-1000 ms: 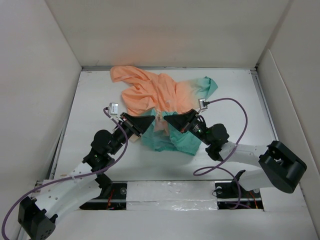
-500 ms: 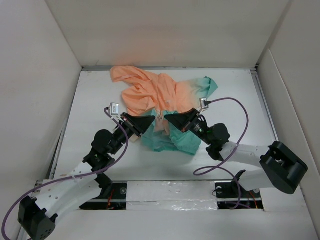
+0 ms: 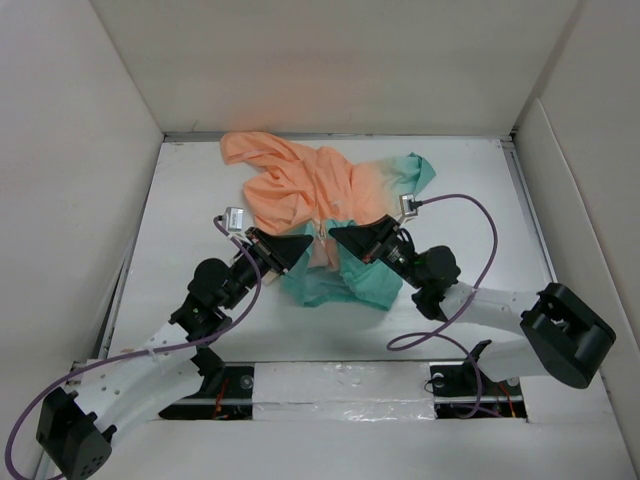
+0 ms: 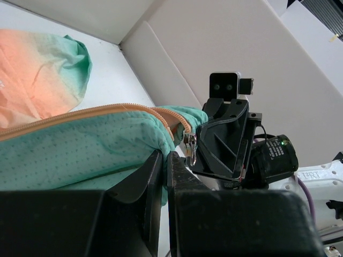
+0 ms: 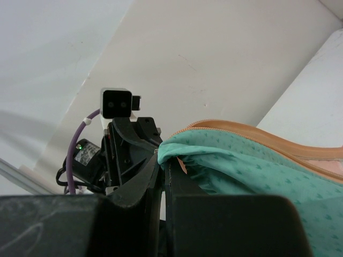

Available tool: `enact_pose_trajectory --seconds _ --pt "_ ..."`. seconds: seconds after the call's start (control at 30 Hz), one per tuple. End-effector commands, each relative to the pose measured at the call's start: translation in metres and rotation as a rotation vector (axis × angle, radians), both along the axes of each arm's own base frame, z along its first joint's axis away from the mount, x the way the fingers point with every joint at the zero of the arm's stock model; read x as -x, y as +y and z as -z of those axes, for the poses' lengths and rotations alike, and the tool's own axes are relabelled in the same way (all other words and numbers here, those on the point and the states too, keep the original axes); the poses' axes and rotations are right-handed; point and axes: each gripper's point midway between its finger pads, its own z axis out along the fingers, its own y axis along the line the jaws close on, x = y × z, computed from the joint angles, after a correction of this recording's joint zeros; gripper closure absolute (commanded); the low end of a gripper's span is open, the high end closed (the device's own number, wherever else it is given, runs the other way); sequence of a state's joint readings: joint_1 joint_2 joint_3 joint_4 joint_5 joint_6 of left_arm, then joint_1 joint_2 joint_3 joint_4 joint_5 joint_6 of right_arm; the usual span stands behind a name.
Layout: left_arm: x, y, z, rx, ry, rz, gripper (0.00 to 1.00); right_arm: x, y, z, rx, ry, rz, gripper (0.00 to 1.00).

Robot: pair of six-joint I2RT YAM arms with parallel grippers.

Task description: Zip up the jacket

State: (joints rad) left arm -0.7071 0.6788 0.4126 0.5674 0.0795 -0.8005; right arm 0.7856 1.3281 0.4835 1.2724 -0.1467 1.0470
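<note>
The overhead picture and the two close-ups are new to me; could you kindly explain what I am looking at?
This is a robot: a left arm and a right arm bolted at the near edge of a white table. The overhead picture comes from a fixed camera above and behind them; each close-up comes from a camera on one wrist. On the table lies a crumpled jacket, peach-orange fading to teal. The left end effector and the right end effector face each other, each shut on the jacket's teal fabric by the orange zipper. The left wrist view also shows a metal zipper pull beside the opposite end effector.
</note>
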Motion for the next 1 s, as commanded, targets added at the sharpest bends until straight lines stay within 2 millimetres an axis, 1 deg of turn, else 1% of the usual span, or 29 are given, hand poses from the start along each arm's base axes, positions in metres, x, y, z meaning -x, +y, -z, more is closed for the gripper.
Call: enact_pose_trajectory --seconds 0.0,0.13,0.27,0.73,0.77,0.97 --pt "0.007 -0.001 -0.02 0.045 -0.079 0.023 1.0 0.018 -0.022 -0.075 -0.207 -0.222 0.018 1.0" --pt "0.008 0.002 -0.025 0.053 -0.096 0.016 1.0 0.018 -0.023 -0.073 -0.207 -0.216 0.019 1.0" --pt "0.009 0.005 -0.028 0.055 -0.112 0.006 1.0 0.018 -0.019 -0.068 -0.191 -0.2 0.01 1.0" --pt "0.008 0.003 -0.022 0.038 -0.134 0.009 1.0 0.017 -0.011 -0.065 -0.178 -0.186 -0.008 1.0" --pt "0.009 0.004 -0.022 0.037 -0.136 0.009 1.0 0.02 -0.008 -0.063 -0.175 -0.183 -0.018 1.0" --pt "0.009 0.006 -0.028 0.047 -0.157 0.0 1.0 0.02 -0.009 -0.06 -0.178 -0.175 -0.018 1.0"
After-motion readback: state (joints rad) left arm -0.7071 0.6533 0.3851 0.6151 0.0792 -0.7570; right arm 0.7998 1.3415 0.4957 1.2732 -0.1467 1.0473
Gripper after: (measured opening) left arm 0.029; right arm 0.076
